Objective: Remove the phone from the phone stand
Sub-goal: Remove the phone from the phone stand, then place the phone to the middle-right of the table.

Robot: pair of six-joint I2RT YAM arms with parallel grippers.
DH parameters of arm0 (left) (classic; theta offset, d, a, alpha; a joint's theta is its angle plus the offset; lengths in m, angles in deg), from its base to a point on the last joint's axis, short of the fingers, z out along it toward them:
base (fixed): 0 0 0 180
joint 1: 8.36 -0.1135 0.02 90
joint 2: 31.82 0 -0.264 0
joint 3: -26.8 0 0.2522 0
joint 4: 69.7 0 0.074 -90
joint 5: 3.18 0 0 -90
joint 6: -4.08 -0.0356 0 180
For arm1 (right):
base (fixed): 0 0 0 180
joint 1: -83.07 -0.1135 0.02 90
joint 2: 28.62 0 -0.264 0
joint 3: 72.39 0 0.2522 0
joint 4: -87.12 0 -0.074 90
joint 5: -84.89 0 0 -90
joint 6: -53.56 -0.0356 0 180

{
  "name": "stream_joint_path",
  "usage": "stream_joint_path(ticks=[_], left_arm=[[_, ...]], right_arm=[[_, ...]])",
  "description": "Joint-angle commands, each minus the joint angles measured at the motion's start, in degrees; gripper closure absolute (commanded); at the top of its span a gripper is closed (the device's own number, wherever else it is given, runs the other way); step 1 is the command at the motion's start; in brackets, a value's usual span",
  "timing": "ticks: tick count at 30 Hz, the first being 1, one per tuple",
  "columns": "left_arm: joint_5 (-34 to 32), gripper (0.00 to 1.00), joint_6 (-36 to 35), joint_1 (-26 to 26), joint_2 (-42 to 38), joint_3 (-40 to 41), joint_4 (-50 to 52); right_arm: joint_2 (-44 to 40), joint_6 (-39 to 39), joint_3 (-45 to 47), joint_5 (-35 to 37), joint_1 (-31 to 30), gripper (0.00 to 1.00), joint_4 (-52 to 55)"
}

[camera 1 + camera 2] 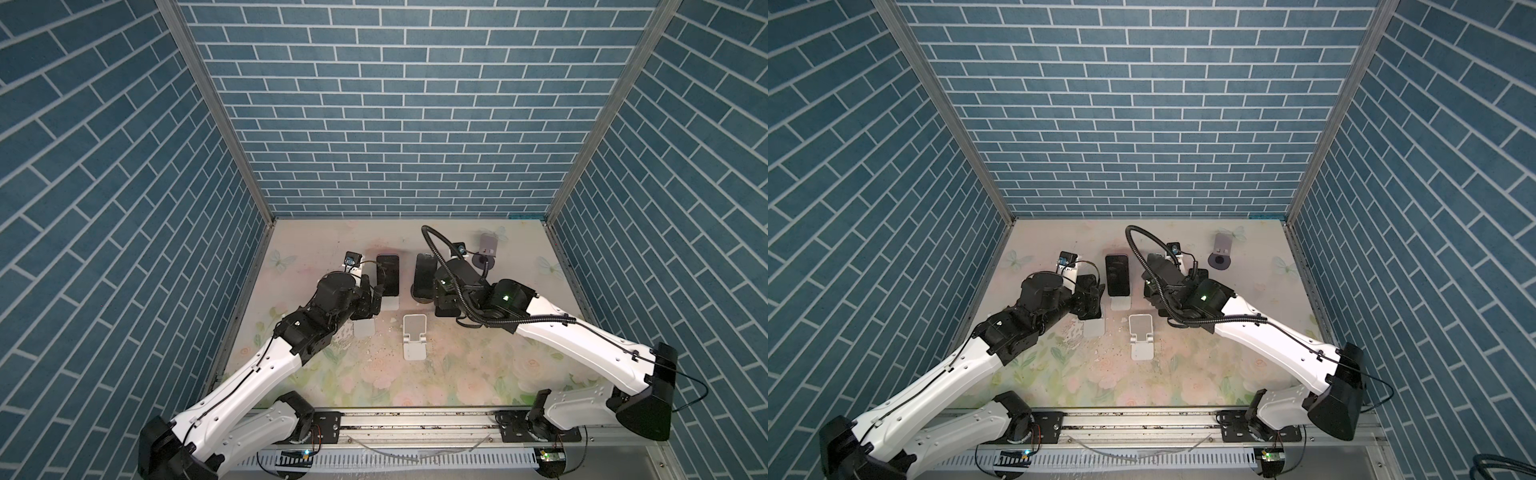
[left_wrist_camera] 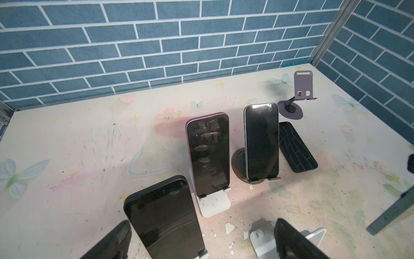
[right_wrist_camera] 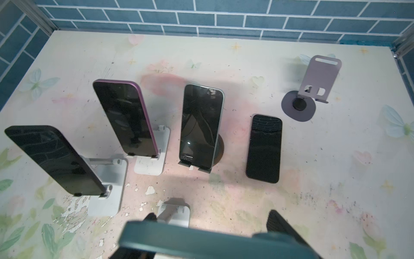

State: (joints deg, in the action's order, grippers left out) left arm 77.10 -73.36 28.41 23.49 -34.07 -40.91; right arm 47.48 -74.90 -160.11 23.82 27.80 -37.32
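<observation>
The pale flowery table holds a flat black phone and a purple metal stand at one o'clock.

Five phones and five phone stands: three white, one dark, one purple-grey.

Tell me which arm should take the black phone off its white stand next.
Left. The open left gripper frames the black phone, a finger showing on either side in its wrist view. The right gripper is busy holding a teal phone.
</observation>
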Motion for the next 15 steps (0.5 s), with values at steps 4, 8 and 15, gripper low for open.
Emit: stream_joint_path(ticks=[4,8,15], left_arm=[[0.5,0.0,0.6,0.2,1.1,-1.0,-2.6],[1.2,0.0,0.3,0.2,2.5,-2.1,-3.1],[4.8,0.0,-1.3,0.2,4.3,-4.6,-4.3]], right_arm=[[-4.3,2.1,3.1,-5.0,7.5,0.58,5.2],[-5.2,3.6,4.8,-7.9,12.5,0.58,5.8],[-4.0,8.6,8.6,-11.5,21.6,0.58,4.2]])
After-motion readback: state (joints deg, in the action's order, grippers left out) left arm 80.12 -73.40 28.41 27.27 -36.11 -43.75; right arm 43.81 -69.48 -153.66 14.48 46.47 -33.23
